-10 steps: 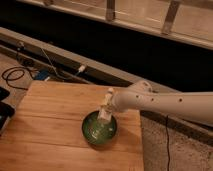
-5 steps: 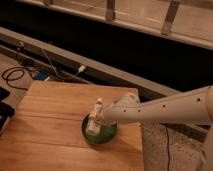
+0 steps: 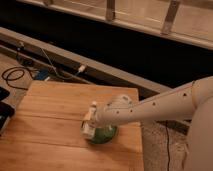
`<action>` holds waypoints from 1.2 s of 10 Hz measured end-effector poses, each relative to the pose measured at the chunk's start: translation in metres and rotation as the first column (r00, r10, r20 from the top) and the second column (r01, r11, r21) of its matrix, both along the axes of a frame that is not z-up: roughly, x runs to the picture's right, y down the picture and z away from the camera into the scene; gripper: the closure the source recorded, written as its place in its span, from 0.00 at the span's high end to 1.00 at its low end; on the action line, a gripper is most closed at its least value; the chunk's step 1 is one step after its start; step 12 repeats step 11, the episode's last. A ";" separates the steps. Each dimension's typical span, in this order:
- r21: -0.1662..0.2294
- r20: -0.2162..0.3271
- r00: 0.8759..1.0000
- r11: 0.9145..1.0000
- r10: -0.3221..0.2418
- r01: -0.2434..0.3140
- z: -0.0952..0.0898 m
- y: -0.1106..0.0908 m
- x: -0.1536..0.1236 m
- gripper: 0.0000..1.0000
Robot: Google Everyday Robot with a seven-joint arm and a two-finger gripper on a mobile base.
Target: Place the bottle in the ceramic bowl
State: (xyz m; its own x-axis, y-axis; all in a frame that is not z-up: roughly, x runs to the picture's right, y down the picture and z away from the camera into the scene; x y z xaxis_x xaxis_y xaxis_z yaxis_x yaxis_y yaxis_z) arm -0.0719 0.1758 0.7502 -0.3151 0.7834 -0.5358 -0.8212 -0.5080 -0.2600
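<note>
While the gripper (image 3: 95, 121) hides most of the bowl (image 3: 106, 135), its jaws open at the bowl's left rim.

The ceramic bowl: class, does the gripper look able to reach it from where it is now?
Probably yes. The gripper sits over the ceramic bowl's left edge, and nothing stands between them.

The robot's arm (image 3: 155, 106) is a smooth, off-white tube dotted with small dark holes. It swells at a rounded joint, and the gripper (image 3: 95, 120) at its left end is equally pale.
</note>
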 end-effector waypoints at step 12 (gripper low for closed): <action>-0.003 -0.001 1.000 1.000 0.001 -0.001 0.001 0.001 0.000 0.80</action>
